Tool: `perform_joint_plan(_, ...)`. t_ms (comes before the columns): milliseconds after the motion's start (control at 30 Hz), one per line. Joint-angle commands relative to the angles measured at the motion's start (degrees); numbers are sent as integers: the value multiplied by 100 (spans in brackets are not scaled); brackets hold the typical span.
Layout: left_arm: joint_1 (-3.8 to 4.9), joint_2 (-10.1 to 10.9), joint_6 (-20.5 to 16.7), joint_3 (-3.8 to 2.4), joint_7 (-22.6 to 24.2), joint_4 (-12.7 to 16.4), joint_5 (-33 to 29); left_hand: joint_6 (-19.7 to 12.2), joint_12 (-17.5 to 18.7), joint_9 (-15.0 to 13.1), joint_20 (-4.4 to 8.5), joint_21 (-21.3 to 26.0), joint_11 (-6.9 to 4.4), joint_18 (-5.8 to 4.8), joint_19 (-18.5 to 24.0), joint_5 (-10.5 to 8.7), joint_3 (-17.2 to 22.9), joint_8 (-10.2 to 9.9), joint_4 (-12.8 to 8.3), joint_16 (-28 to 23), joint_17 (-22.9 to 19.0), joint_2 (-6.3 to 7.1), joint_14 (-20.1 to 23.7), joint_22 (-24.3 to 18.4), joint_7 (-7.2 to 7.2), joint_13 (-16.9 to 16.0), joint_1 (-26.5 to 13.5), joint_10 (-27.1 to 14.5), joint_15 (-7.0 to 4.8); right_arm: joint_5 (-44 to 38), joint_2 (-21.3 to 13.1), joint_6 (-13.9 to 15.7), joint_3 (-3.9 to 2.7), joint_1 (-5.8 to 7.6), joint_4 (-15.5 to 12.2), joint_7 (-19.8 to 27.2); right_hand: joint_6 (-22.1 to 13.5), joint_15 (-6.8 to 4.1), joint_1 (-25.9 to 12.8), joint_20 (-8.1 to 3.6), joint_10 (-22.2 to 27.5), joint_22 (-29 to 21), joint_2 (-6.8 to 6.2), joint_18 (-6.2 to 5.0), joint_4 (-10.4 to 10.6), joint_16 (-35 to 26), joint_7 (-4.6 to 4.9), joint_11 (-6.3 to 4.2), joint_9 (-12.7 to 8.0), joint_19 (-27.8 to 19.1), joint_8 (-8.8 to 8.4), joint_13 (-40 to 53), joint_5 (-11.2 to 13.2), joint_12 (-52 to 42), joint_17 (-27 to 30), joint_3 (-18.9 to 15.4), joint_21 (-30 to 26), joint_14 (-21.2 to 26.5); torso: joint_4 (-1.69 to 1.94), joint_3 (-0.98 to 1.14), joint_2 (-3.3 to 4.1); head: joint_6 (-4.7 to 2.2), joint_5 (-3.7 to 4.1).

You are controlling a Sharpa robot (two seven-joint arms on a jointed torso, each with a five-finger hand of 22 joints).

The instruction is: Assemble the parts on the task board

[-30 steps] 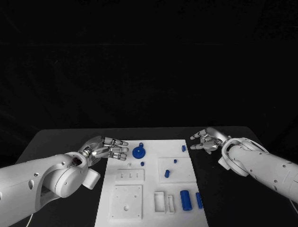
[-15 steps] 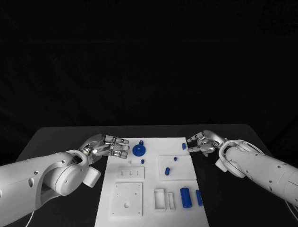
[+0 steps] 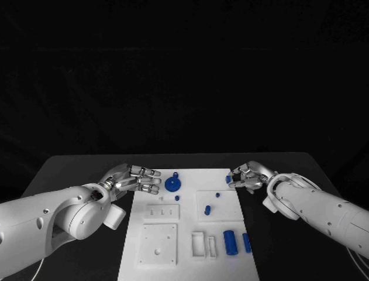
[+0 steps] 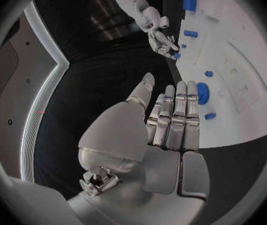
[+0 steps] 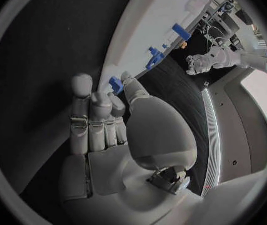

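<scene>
The white task board [image 3: 193, 260] lies in the middle of the table. On it are a blue round disc [image 3: 173, 185], small blue pegs [image 3: 207, 209], and two blue cylinders [image 3: 230, 242] near the front. My left hand [image 3: 134, 179] hovers at the board's far left edge beside the disc [image 4: 203, 92], its fingers straight and nothing in it. My right hand [image 3: 248, 176] is at the board's far right edge. Its thumb and fingertips reach a small blue piece [image 5: 115, 83] standing there [image 3: 229, 179], and I cannot tell whether they touch it.
Shallow rectangular recesses and square plates [image 3: 159, 244] take up the board's near half. Black table [image 3: 75, 175] runs along both sides of the board. My right hand [image 4: 165, 42] also appears across the board in the left wrist view.
My right hand has moved left, from beside the board to its far right edge and the small blue piece. My left hand has stayed in place at the board's left edge.
</scene>
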State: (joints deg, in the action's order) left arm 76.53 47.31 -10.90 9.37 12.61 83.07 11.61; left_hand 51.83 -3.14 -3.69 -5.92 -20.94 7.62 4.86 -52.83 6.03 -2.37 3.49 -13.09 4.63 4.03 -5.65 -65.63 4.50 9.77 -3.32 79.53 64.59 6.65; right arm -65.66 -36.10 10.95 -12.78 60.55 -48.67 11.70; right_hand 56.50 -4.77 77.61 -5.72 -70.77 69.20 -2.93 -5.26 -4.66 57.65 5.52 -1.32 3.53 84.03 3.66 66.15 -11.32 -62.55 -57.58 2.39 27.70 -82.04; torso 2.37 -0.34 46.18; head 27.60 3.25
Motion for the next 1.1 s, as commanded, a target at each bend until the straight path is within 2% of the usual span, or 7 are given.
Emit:
perform_joint_plan(33, 3, -11, 126, -6, 72, 17, -16, 40, -26, -6, 17, 14, -2, -65, -40, 11, -18, 12, -5, -20, 2, -5, -42, 0, -3, -6, -49, -63, 7, 33, 36, -82, 0, -13, 45, 65, -39, 7, 6, -24, -4, 7, 45, 37, -24, 26, -15, 45, 1, 201, -15, 10, -37, -32, -13, -10, -16, -17, 7, 0, 2, -1, -2)
perform_joint_plan(300, 3, -17, 134, -6, 71, 12, -16, 29, -27, -5, 13, 20, 5, -62, -43, 3, -28, 11, 5, -20, 2, 0, -42, 1, -1, -7, -51, -92, 9, 37, 103, -82, 0, -25, 86, 68, 63, 1, 0, -20, -7, 48, 90, 26, -93, 28, -29, 30, 5, 208, -12, 15, -30, -46, -19, 91, -39, -16, -5, 6, 1, 6, -20)
perform_joint_plan(633, 3, -22, 157, -6, 56, 31, -16, -19, -27, -2, 10, 29, 13, -59, -48, -1, -38, 7, 20, -20, 3, 6, -43, 1, 5, -7, -45, -115, 11, 38, 164, -36, 2, -29, 152, 57, 13, -2, -22, -25, -8, 96, 100, 34, -184, 30, -27, 28, 2, 214, -15, 18, 4, -51, -26, 235, -71, -18, -1, 10, 1, -7, -20)
perform_joint_plan(800, 3, -28, 157, -6, 56, 24, -16, -43, -27, -1, 9, 34, 17, -57, -53, -2, -45, 7, 38, -18, 3, 7, -45, 1, 8, -7, -45, -130, 11, 38, 175, -14, 2, -30, 174, 49, 38, -12, -57, -33, -7, 116, 106, 39, -213, 29, -31, 18, 3, 220, -15, 17, 26, -50, -28, 319, -85, -18, 1, 3, 2, -12, -17)
perform_joint_plan(1000, 2, -46, 153, -6, 57, 13, -16, -54, -28, -1, 8, 39, 18, -56, -58, 0, -49, 6, 55, -19, 3, 6, -44, 1, 10, -7, -41, -134, 13, 32, 191, -10, 3, -30, 191, 26, 125, -13, -15, -36, -16, 137, 142, 48, -291, 23, -45, 14, 5, 222, -13, 22, 128, -57, -25, 440, -113, -22, -1, 1, 3, -9, 12)
perform_joint_plan(1100, 1, -56, 153, -5, 55, 11, -16, -63, -28, 0, 7, 42, 19, -57, -58, 1, -50, 6, 67, -19, 3, 0, -44, 0, 11, -7, -50, -135, 13, 25, 204, 22, 3, -30, 202, 4, 188, -12, -8, -35, -24, 150, 164, 50, -366, 27, -52, 17, 4, 224, -15, 29, 212, -67, -29, 555, -118, -26, -5, 9, 4, -18, 11)
